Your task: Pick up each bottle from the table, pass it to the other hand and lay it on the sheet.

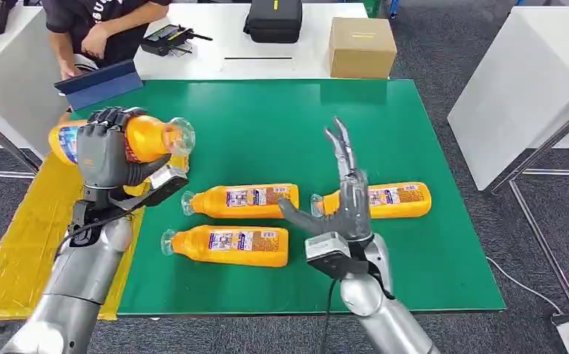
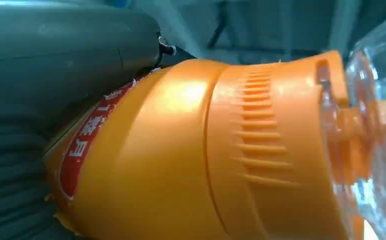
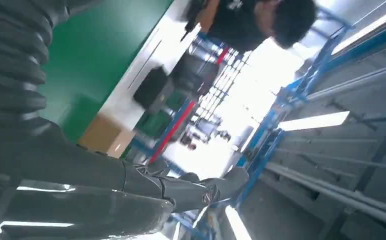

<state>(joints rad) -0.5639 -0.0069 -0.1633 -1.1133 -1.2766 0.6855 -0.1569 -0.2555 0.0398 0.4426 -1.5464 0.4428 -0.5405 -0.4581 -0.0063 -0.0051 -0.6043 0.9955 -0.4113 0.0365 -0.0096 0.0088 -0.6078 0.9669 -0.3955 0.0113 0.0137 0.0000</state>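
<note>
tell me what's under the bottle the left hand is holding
The left hand holds the bottle over the edge where the green mat meets the yellow sheet. The hand and bottle cover the spot directly beneath.

- The left arm (image 1: 82, 273) rises from below at the left side, bent up at the wrist.
- The left hand (image 1: 108, 155) is raised, fingers (image 1: 116, 116) wrapped around an orange bottle (image 1: 138, 138) lying sideways in its grip.
- The right hand (image 1: 344, 195) stands upright with nothing in it, fingers straight and pointing up, thumb out to the side.
</note>
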